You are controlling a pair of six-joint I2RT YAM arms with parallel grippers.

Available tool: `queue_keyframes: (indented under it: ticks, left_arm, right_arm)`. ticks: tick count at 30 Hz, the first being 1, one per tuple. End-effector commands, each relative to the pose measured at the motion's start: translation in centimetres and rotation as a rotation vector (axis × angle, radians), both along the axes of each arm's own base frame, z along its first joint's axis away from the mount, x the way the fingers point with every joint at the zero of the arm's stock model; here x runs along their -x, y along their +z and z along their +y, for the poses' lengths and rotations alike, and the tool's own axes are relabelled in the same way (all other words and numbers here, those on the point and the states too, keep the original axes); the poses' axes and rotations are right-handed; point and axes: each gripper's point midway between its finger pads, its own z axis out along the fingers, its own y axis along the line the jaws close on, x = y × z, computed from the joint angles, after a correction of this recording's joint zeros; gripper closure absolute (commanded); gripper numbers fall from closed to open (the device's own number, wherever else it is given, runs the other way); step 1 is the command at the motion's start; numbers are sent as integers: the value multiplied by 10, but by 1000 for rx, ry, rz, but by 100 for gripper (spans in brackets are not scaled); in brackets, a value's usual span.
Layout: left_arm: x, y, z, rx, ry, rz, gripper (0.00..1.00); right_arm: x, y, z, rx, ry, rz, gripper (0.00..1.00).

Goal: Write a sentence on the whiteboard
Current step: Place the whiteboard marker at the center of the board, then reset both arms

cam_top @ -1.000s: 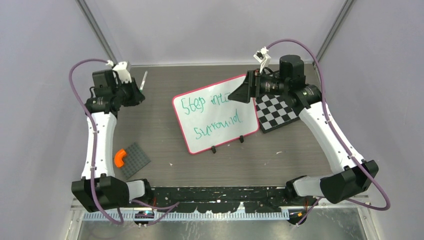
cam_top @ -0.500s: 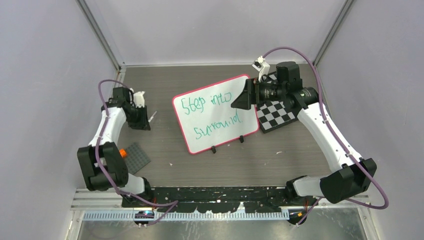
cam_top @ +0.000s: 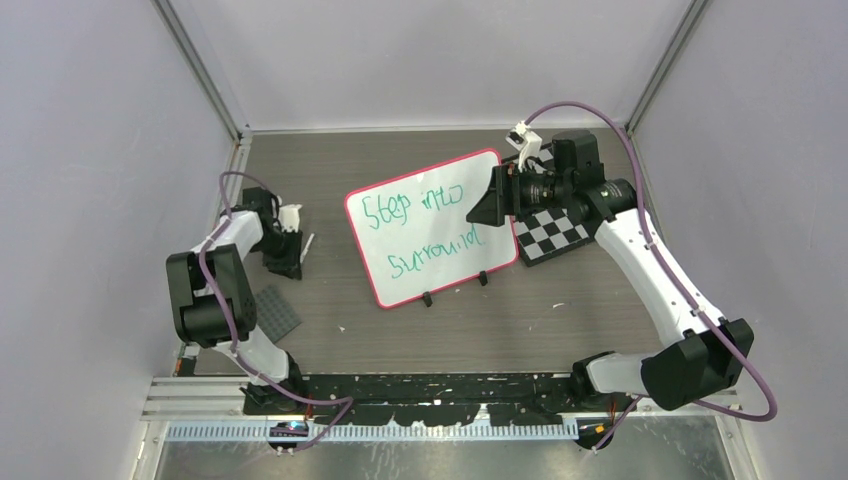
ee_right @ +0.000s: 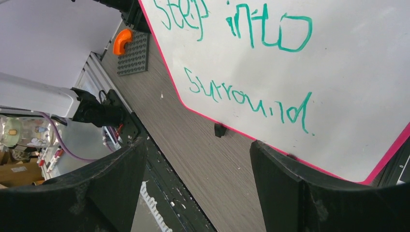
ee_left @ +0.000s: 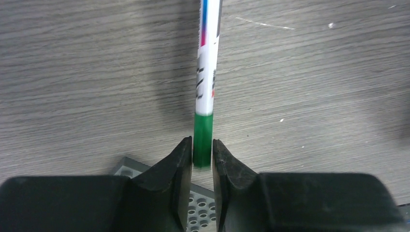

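The whiteboard with a red-pink rim lies tilted at the table's middle. It also fills the upper right of the right wrist view. The green sentence reads "Step into surround" in two lines, which the right wrist view shows too. My left gripper is low over the table left of the board. It is shut on the green end of a white marker, whose shaft points away along the table. My right gripper hovers over the board's upper right part, open and empty.
A black-and-white checkered board lies right of the whiteboard, under the right arm. A grey studded plate lies near the left arm, and an orange piece sits on it. Two black clips sit on the whiteboard's near edge.
My left arm has folded back and come down from the far left corner, bringing the marker low over the table beside the whiteboard. My right gripper has come down a little over the board.
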Motion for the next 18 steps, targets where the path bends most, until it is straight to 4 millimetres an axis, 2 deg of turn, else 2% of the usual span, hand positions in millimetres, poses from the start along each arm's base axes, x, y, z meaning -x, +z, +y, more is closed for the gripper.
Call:
queue_keyframes:
  ticks: [1, 6, 9, 12, 13, 16, 17, 18]
  left_arm:
    - [4, -15, 7, -34, -23, 31, 75]
    - [8, -19, 7, -35, -35, 58, 63]
    - [6, -8, 5, -25, -40, 49, 52]
    - [0, 21, 5, -26, -56, 12, 37]
    - [-5, 34, 6, -30, -66, -9, 29]
    - [-16, 80, 0, -4, -115, -82, 15]
    - [-21, 96, 0, -5, -123, -116, 5]
    - [-26, 111, -1, -3, -132, -150, 1]
  right_arm:
    - [0, 11, -5, 1, -8, -62, 18]
    - [0, 9, -6, 8, -13, -59, 18]
    - [-3, 9, -8, 15, -25, -58, 18]
    - [-11, 10, -19, 29, -73, -66, 16]
    - [-15, 11, -24, 33, -94, -70, 16]
    - [-31, 16, -44, 33, -172, -71, 15]
    - [-36, 17, -52, 34, -199, -71, 15]
    - [-41, 18, -61, 36, -224, -70, 15]
